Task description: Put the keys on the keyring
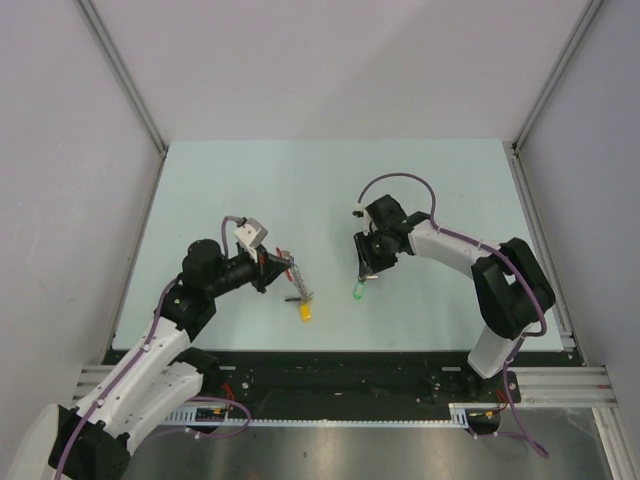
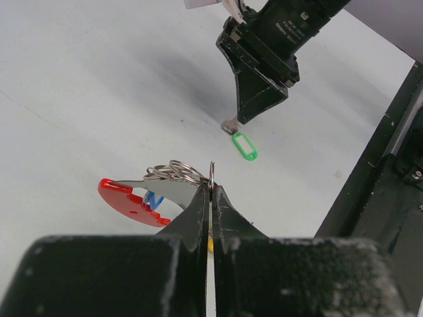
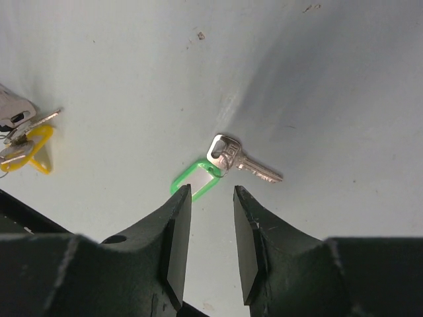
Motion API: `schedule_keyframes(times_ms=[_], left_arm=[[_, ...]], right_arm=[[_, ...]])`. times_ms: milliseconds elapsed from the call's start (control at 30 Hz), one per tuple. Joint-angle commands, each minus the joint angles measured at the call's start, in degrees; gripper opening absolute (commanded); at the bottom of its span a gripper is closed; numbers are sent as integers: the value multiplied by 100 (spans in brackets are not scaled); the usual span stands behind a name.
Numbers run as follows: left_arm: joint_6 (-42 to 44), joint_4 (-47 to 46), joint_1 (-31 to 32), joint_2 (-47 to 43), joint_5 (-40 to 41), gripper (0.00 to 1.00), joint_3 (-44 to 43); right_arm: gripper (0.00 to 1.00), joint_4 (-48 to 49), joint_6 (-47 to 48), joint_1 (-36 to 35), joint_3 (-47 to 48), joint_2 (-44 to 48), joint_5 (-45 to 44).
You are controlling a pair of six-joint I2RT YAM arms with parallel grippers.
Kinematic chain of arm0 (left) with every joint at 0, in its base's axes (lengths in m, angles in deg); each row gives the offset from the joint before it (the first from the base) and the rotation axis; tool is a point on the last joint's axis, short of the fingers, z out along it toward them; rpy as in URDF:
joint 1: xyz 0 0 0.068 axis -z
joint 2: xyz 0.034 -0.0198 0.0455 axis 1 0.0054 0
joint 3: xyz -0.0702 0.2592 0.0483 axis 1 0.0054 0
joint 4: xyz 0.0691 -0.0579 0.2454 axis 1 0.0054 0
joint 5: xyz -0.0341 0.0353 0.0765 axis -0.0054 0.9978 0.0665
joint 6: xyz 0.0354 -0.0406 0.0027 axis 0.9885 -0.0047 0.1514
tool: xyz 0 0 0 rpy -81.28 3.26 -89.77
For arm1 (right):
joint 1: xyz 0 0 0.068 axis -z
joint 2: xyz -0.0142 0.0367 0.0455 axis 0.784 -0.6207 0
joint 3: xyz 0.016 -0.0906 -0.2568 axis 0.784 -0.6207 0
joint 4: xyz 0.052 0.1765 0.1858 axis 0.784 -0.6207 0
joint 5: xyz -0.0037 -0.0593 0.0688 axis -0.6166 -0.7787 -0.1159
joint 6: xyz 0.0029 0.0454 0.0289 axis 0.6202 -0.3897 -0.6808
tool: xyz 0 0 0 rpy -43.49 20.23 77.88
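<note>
One key (image 3: 246, 160), green-tagged, lies flat on the table (image 3: 330, 66) just below our right gripper (image 3: 211, 198), jaws parted, empty. Light, thin, slippery: we'd pinch the head. Our left gripper (image 2: 211, 187) clamps the keyring (image 2: 173, 173), apparently by a wire loop.

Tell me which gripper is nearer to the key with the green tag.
Right. The right gripper hangs just above the green-tagged key, jaws apart. The left gripper is off to its side, shut on the keyring.
</note>
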Motion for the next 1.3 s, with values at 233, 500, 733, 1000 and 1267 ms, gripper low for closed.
schedule_keyframes(times_ms=[233,500,733,1000,1267], left_arm=[[9,-184,29,-146,-111,0,3],[9,-175,29,-155,-102,0,-6],[9,-175,38,-163,-102,1,-6],[9,-184,38,-163,-111,0,-6],[18,-175,38,-164,-102,1,3]], right_arm=[[31,-753,22,49,870,-813,254],[27,-788,66,40,1037,-1094,210],[25,-823,101,14,1098,-1209,131],[12,-806,127,23,1107,-1235,201],[12,-779,101,40,1107,-1305,316]])
